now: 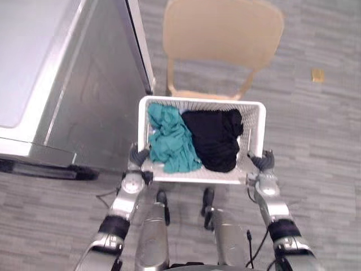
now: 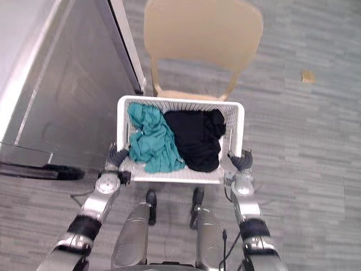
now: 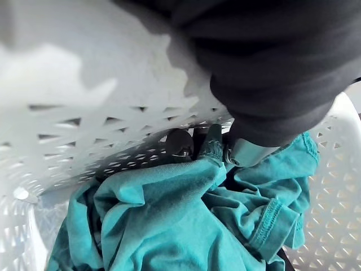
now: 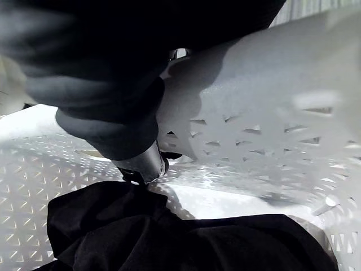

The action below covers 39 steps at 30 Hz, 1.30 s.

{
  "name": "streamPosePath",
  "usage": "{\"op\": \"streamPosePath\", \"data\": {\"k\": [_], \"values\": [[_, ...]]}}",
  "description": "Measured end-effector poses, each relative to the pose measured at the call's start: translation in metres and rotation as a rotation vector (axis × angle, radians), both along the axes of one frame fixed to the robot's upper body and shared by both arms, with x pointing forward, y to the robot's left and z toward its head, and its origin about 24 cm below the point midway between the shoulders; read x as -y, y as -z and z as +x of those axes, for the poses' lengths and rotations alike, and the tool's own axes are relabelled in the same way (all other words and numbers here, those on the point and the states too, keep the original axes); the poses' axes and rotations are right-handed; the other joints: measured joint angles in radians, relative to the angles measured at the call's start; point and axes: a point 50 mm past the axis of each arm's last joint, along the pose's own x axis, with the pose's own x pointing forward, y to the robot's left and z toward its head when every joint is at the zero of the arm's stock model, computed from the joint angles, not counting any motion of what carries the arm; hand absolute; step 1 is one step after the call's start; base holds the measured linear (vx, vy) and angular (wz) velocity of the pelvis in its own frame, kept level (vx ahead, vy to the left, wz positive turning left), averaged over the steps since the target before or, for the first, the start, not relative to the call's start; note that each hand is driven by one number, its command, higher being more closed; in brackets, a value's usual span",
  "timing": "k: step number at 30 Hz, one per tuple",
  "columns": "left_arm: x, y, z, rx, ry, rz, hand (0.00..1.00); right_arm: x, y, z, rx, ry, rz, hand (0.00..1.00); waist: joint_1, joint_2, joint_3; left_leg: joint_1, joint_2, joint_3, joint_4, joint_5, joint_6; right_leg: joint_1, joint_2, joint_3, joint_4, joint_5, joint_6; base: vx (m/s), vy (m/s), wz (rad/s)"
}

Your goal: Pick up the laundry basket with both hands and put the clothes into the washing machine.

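washing machine, silver-grey, stands at 9 to 10 o'clock of the laundry basket, its near corner just beside the basket's far left corner.

left hand sits at the basket's 8 o'clock corner. in its wrist view its thumb is hooked over the white lattice wall and reaches inside against the cloth, so it is clamped on the laundry basket.

teal garment lies crumpled in the basket's left half, from 10 o'clock down to 7 o'clock. it touches the black garment, which is heaped in the right half.

the basket is white with perforated walls. it lies between the two hands, and both garments are inside it.

chair, tan, stands at 12 o'clock. the basket's far rim overlaps its seat edge, and i cannot tell whether they touch.

right hand is at the basket's 4 o'clock corner. its thumb comes down inside the wall just above the black cloth, gripping the laundry basket.

a small tan scrap lies on the grey plank floor at 2 o'clock, well apart from the basket.
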Motion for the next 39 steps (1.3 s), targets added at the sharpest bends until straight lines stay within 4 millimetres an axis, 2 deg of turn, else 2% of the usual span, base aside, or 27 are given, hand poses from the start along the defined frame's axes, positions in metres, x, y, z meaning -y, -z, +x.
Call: {"op": "streamPosePath", "data": {"k": [1, 2, 6, 9, 14, 17, 22, 27, 29, 34, 37, 39], "values": [[-0.001, -0.008, 0.005, 0.027, -0.028, -0.007, 0.00, -0.003, -0.006, 0.004, 0.020, 0.001, 0.007, 0.00, 0.001, -0.002, 0.002, -0.024, 0.000, 0.000, 0.004, 0.005, 0.006, -0.021, 0.000, -0.002, 0.000, 0.005, -0.001, -0.08, 0.023, 0.01], [-0.004, -0.023, 0.014, 0.076, -0.083, -0.030, 0.00, -0.009, -0.015, 0.010, 0.052, 0.007, 0.022, 0.00, 0.004, -0.001, 0.009, -0.058, 0.003, -0.003, 0.021, 0.008, 0.005, -0.047, 0.000, -0.006, 0.003, 0.011, -0.003, -0.07, 0.020, -0.01], [-0.015, -0.056, 0.028, 0.183, -0.208, -0.078, 0.00, -0.028, -0.040, 0.016, 0.163, 0.003, 0.113, 0.00, 0.003, 0.000, 0.026, -0.118, 0.015, -0.006, 0.056, 0.008, 0.005, -0.099, 0.003, -0.009, 0.025, 0.012, -0.005, -0.04, 0.001, -0.04], [-0.013, -0.078, 0.033, 0.263, -0.237, -0.108, 0.00, -0.030, -0.052, 0.015, 0.222, 0.023, 0.139, 0.00, 0.003, 0.000, 0.045, -0.132, 0.018, -0.010, 0.059, 0.007, 0.005, -0.111, 0.003, -0.010, 0.035, 0.010, -0.008, -0.04, -0.026, 0.03], [-0.008, -0.082, 0.031, 0.293, -0.260, -0.168, 0.00, -0.033, -0.070, 0.009, 0.316, 0.029, 0.170, 0.00, 0.004, 0.001, 0.047, -0.130, 0.025, -0.002, 0.060, 0.007, 0.005, -0.110, 0.006, -0.009, 0.037, 0.009, -0.009, 0.00, 0.000, 0.00], [-0.005, -0.078, 0.026, 0.304, -0.254, -0.189, 0.00, -0.036, -0.067, 0.000, 0.329, 0.037, 0.199, 0.00, 0.004, 0.001, 0.047, -0.120, 0.030, 0.007, 0.064, 0.007, 0.005, -0.108, 0.005, -0.008, 0.056, -0.003, -0.014, 0.01, -0.010, 0.00], [-0.003, -0.054, 0.001, 0.307, -0.274, -0.259, 0.00, -0.032, -0.039, -0.029, 0.274, 0.055, 0.225, 0.00, 0.004, 0.003, 0.048, -0.050, 0.029, 0.011, 0.051, 0.002, -0.001, -0.061, -0.004, -0.013, 0.106, -0.053, -0.019, 0.02, -0.040, 0.11], [-0.004, -0.015, -0.032, 0.225, -0.294, -0.277, 0.00, -0.029, -0.016, -0.048, 0.212, 0.034, 0.214, 0.00, 0.004, 0.003, 0.048, 0.028, 0.027, 0.016, 0.007, -0.003, -0.011, -0.007, -0.009, -0.019, 0.122, -0.088, -0.029, 0.00, -0.056, 0.10], [-0.005, 0.007, -0.050, 0.158, -0.270, -0.252, 0.00, -0.020, -0.007, -0.063, 0.200, 0.034, 0.178, 0.00, 0.003, 0.004, 0.047, 0.076, 0.019, 0.006, -0.026, 0.000, -0.016, 0.033, -0.014, -0.032, 0.120, -0.104, -0.028, 0.05, -0.057, 0.22], [-0.004, 0.041, -0.086, 0.035, -0.164, -0.197, 0.00, 0.000, 0.014, -0.090, 0.110, 0.002, 0.059, 0.00, 0.006, 0.004, 0.046, 0.173, -0.005, -0.003, -0.103, 0.021, -0.029, 0.113, -0.021, -0.044, 0.103, -0.118, -0.022, 0.09, -0.037, 0.17], [-0.002, 0.065, -0.109, -0.068, -0.110, -0.204, 0.00, 0.008, 0.040, -0.108, -0.015, -0.022, 0.008, 0.00, -0.002, 0.010, -0.009, 0.211, -0.024, -0.025, -0.167, 0.046, -0.026, 0.145, -0.028, -0.064, 0.075, -0.126, -0.013, 0.12, -0.019, 0.22], [0.000, 0.086, -0.126, -0.156, -0.077, -0.224, 0.00, 0.015, 0.068, -0.128, -0.155, -0.035, -0.007, 0.00, 0.001, 0.018, -0.056, 0.265, -0.027, -0.030, -0.208, 0.057, -0.023, 0.203, -0.027, -0.079, 0.045, -0.131, -0.010, 0.16, -0.017, 0.23]]}}
